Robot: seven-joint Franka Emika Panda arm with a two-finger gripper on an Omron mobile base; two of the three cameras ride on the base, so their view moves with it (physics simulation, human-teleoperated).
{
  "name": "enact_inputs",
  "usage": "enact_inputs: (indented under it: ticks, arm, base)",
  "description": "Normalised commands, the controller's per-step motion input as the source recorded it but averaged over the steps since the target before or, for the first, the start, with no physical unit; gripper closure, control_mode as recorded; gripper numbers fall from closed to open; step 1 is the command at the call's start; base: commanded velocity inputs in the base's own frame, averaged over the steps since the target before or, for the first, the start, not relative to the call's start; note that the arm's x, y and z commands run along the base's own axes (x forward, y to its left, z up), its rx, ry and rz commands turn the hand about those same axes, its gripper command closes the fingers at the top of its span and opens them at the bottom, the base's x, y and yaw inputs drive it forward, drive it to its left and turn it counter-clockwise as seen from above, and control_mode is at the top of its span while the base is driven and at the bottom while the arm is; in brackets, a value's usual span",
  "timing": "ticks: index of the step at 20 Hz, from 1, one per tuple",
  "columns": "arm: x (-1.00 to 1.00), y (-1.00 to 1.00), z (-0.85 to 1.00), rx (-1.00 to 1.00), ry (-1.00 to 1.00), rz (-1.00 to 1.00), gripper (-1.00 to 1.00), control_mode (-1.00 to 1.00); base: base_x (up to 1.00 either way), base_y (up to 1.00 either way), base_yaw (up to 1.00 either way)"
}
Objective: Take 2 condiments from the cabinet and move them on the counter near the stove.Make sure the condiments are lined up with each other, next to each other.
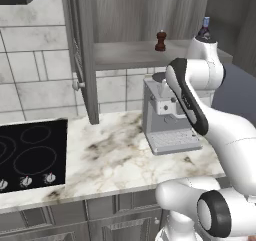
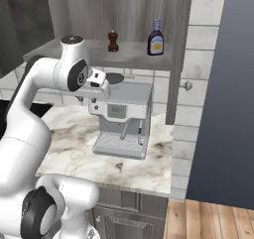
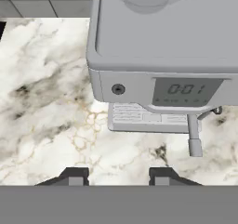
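Note:
On the open cabinet's grey shelf (image 1: pixel 125 55) (image 2: pixel 134 55) stand both condiments. The squat red-brown shaker (image 1: pixel 160 40) (image 2: pixel 113 40) is on the left. The dark bottle (image 2: pixel 156 38) with a pale cap is to its right, and in the left base view the arm partly covers the bottle (image 1: pixel 205 29). My gripper (image 3: pixel 118 177) (image 2: pixel 87 98) hangs below the shelf, pointing down over the marble counter (image 3: pixel 46 102) (image 1: pixel 110 155) in front of the coffee machine. Its fingers stand apart with nothing between them. The black stove (image 1: pixel 30 155) lies at the counter's left end.
A boxy steel coffee machine (image 1: pixel 167 122) (image 2: pixel 121 119) (image 3: pixel 162 46) stands on the counter right under the shelf. Open cabinet doors (image 1: pixel 85 50) (image 2: pixel 178 49) flank the shelf. A dark tall panel (image 2: pixel 223 94) bounds the right side. Bare marble stretches between machine and stove.

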Motion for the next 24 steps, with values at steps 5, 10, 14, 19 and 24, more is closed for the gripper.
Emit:
enact_inputs:
  ticks: [5,10,14,19,24]
  arm:
    - [-0.04,0.00,0.06,-0.01,-0.23,0.00,-1.00,-1.00]
    - [0.04,0.00,0.46,-0.01,-0.33,0.00,-1.00,-1.00]
    - [0.13,0.00,0.70,-0.02,-0.07,-0.03,-1.00,-1.00]
    - [0.32,-0.01,0.76,0.00,0.06,-0.02,-1.00,-1.00]
    - [0.48,-0.03,0.41,0.00,0.00,-0.02,-1.00,-1.00]
  base:
    - [0.00,0.00,0.00]
    - [0.00,0.00,0.00]
    - [0.00,0.00,0.00]
    - [0.00,0.00,0.00]
    - [0.00,0.00,0.00]
